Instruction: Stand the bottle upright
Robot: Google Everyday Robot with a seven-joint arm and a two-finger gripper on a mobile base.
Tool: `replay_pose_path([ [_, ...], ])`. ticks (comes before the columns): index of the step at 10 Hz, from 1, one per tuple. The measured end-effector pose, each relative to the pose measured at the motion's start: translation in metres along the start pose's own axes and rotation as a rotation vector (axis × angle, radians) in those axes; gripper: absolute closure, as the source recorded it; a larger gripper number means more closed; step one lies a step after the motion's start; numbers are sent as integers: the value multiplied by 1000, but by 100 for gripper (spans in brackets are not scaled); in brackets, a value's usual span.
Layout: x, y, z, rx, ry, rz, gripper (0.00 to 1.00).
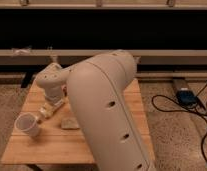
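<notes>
Gripper (54, 103) — jaws apart — over slim bottle (47, 111).

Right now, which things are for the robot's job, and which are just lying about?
For the job:
- the bottle, lying on the wooden table
- the gripper, open, right over the bottle

Just lying about:
- the white cup, left of the bottle
- the pale block
- the red-orange bowl
- the cables on the floor

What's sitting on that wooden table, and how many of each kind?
bottle: 1, lying down
paper cup: 1
pale block: 1
red-orange bowl: 1
Total: 4
The gripper, open, is low over the table, right at the bottle.
</notes>
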State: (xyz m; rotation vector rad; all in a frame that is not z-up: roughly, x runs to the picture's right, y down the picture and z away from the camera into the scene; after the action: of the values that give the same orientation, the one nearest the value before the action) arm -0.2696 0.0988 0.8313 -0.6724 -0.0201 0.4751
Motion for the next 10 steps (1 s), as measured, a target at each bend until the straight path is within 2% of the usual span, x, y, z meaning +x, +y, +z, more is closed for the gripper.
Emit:
replay_pose_path([
  [6, -24, -19, 7, 26, -31, -111, 23],
  [9, -44, -24, 11, 37, -46, -223, 23],
  [10, -53, -23, 13, 37, -45, -279, 23],
])
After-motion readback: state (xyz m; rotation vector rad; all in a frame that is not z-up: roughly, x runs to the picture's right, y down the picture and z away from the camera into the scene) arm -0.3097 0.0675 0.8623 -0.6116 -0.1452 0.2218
